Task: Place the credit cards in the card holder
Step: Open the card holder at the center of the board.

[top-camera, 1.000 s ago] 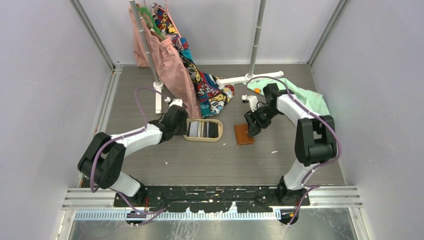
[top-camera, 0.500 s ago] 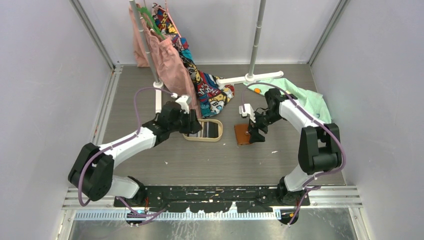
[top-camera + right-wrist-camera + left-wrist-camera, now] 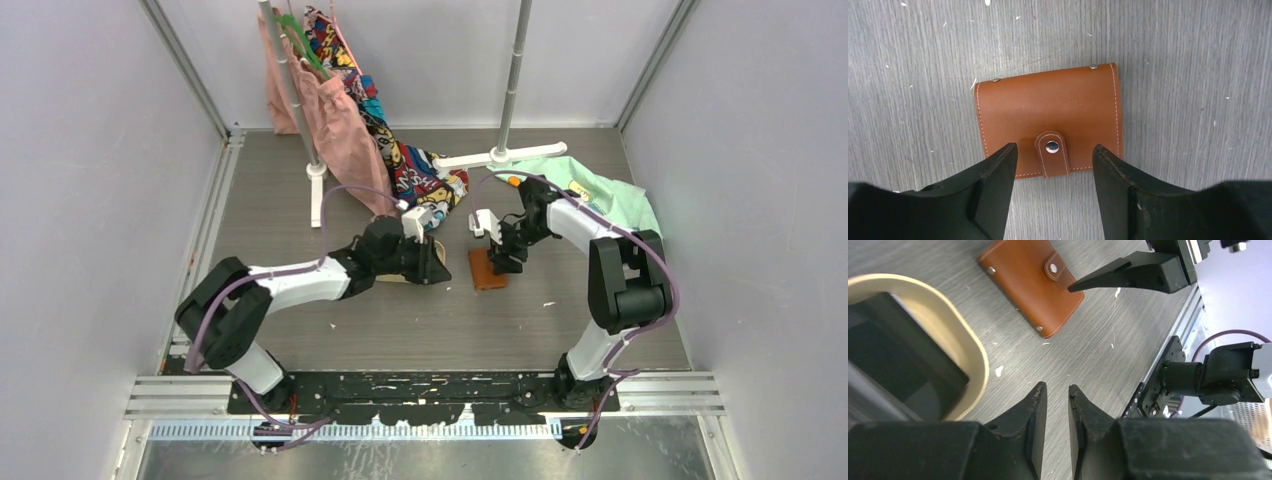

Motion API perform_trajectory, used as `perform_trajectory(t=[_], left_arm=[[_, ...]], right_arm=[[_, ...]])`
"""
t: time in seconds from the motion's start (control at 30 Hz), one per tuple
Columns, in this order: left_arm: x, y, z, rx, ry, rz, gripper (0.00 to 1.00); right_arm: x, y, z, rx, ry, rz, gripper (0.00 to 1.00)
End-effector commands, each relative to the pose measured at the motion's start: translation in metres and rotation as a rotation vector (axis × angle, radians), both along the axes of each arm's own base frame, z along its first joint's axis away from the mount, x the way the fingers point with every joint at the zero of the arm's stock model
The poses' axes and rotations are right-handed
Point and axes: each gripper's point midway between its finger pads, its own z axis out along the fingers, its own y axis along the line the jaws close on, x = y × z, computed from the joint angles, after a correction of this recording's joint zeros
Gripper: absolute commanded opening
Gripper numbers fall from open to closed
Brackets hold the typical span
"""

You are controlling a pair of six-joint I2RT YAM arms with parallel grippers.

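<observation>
Above closed card holder (image 3: 1048,112), right claw (image 3: 1054,148) spread

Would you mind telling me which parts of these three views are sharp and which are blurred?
Top external: evenly lit and sharp throughout, with only soft shadows. Left wrist: the card holder is crisp, but the wooden tray and the dark cards in it smear towards the left edge. Right wrist: the card holder's stitching is crisp.

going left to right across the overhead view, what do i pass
pink cloth hanging on the rack → left gripper → tan-brown leather card holder → mint green cloth
</observation>
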Motion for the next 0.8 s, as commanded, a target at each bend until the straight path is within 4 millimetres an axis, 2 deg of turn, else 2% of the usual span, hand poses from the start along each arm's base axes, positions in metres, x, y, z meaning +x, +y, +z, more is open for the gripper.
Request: perform_trajectory(t=[0.0, 0.33, 0.4, 0.6, 0.7, 0.77], left_arm=[[0.007, -0.038, 0.023, -0.139, -0.007, -0.03, 0.22], [0.009, -0.06, 0.006, -0.161, 0.036, 0.002, 0.17], [0.009, -0.06, 0.002, -0.158, 0.039, 0.009, 0.16], [0.008, -0.06, -0.009, -0.141, 0.046, 0.025, 0.16], [0.006, -0.06, -0.011, -0.134, 0.042, 0.027, 0.16], [0.005, -0.061, -0.011, -0.131, 0.038, 0.024, 0.16]], right_arm=[[0.006, 0.004, -0.003, -0.016, -0.017, 0.009, 0.61], [-0.001, -0.007, -0.024, -0.107, 0.004, 0.039, 0.46], [-0.004, -0.009, -0.026, -0.115, 0.003, 0.049, 0.4], [-0.01, -0.011, -0.026, -0.12, -0.017, 0.081, 0.12], [-0.017, -0.008, -0.023, -0.097, -0.028, 0.114, 0.03], [-0.021, -0.006, -0.021, -0.081, -0.029, 0.137, 0.01]])
